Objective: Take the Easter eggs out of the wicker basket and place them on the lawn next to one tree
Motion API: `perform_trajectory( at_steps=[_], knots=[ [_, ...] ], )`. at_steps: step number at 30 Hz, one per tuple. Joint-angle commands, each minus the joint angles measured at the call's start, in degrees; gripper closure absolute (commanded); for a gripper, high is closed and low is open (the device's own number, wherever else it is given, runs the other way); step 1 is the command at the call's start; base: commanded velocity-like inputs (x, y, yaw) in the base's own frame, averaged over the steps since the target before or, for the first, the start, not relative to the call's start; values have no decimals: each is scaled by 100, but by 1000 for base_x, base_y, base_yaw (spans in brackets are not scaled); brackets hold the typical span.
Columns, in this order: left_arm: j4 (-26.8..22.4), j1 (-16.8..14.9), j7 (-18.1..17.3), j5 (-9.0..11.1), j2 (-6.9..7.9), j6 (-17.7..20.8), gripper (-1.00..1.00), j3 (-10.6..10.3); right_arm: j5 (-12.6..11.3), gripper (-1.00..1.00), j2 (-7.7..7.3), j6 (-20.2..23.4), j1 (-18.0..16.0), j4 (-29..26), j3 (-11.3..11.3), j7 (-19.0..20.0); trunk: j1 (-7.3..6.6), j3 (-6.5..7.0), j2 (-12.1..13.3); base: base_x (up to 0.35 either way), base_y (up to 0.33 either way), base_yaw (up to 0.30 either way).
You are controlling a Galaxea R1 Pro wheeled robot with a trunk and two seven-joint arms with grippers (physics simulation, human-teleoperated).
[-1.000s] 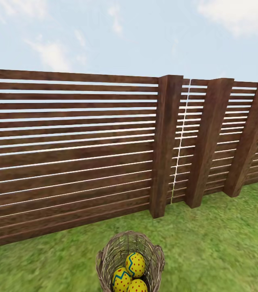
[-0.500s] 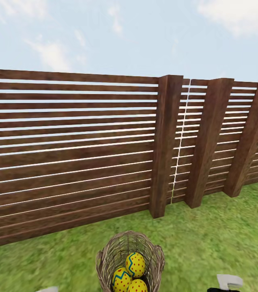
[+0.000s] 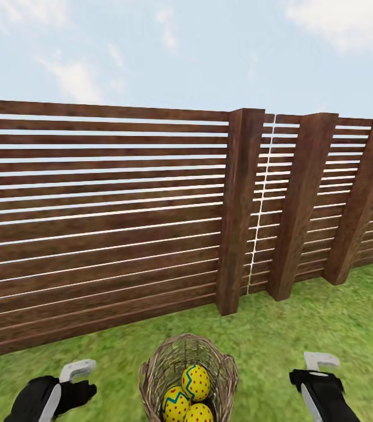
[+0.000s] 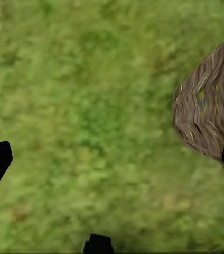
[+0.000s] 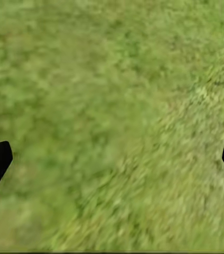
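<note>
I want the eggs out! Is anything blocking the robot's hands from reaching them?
Only the basket wall. The eggs sit inside it, with the left gripper and right gripper on either side over grass. The top is open, so reaching from above looks clear.

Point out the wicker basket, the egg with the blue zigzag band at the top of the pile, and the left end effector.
wicker basket (image 3: 160,366), head view, on its woven left wall.
zigzag egg (image 3: 196,382), head view, on the middle of its shell.
left end effector (image 3: 80,378), head view, by its pale fingertip over the grass.
</note>
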Motion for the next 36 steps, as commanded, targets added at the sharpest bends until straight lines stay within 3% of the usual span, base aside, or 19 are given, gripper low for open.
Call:
perform_trajectory(
  at_steps=[1,6,8,11,14,16,19,24,36],
  knots=[
    [-22,-125,30,49,-4,192,-100,3,-139,-100,5,183,-88,-22,11,6,0,-7,-3,0,0,0],
    [-69,-425,30,54,-11,429,-100,3,-573,-100,32,873,-511,-47,55,211,0,-7,-3,0,0,0],
    [-133,-469,27,57,-15,455,-100,3,-635,-100,76,1062,-627,-52,79,244,0,-7,-3,0,0,0],
    [-378,-515,13,67,-23,487,-100,1,-691,-100,298,1358,-793,-60,197,272,0,-7,-3,0,0,0],
    [-581,-536,-9,76,-33,499,-100,-12,-697,-100,586,1552,-878,-58,502,282,0,-7,-3,0,0,0],
    [-615,-540,-13,77,-48,499,-100,-13,-695,-100,664,1586,-893,-53,693,280,0,-7,-3,0,0,0],
    [-657,-544,-17,77,-89,496,-100,-10,-703,-100,764,1601,-911,-45,1229,282,0,-7,-3,0,0,0],
    [-672,-543,-8,67,-105,493,-100,-14,-707,-100,792,1590,-918,-42,1579,283,0,-7,-3,47,-75,0],
    [-676,-538,5,70,-110,483,-100,-6,-718,-100,788,1584,-912,1,1670,294,0,-7,-3,174,-241,0]
  ],
)
